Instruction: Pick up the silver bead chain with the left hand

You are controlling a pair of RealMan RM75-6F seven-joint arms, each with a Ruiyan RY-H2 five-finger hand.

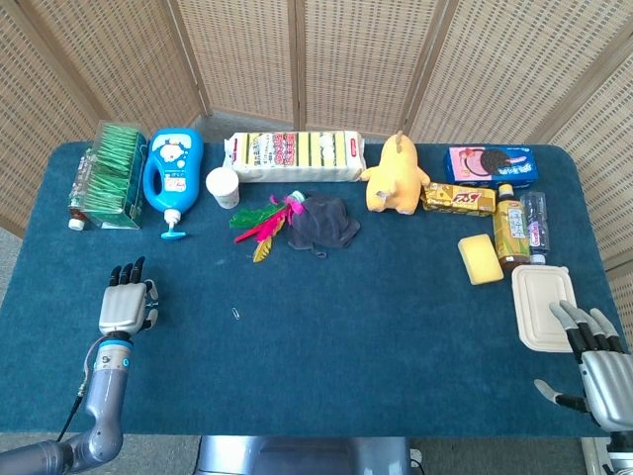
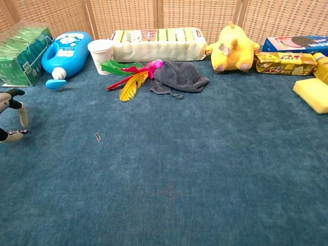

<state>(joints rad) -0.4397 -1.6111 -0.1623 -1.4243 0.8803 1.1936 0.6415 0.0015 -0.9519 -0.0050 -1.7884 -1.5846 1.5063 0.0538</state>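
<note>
A silver paper clip lies alone on the blue cloth, left of centre; the chest view shows the clip (image 2: 98, 137) flat on the cloth too. My left hand (image 1: 126, 305) hovers low to the clip's left, a hand's width away, palm down, thumb and index finger curved around the silver bead chain, other fingers straight, holding nothing. Only its fingertips (image 2: 19, 114) show at the chest view's left edge. My right hand (image 1: 595, 358) hovers open at the table's near right corner, far from the chain.
Along the back stand a green tea box (image 1: 107, 173), blue bottle (image 1: 174, 170), white cup (image 1: 223, 186), sponge pack (image 1: 293, 155), yellow plush (image 1: 395, 175) and snack boxes (image 1: 491, 165). Feathers (image 1: 259, 223) and a grey cloth (image 1: 322, 222) lie behind the paper clip. A white lidded box (image 1: 542, 305) sits by my right hand.
</note>
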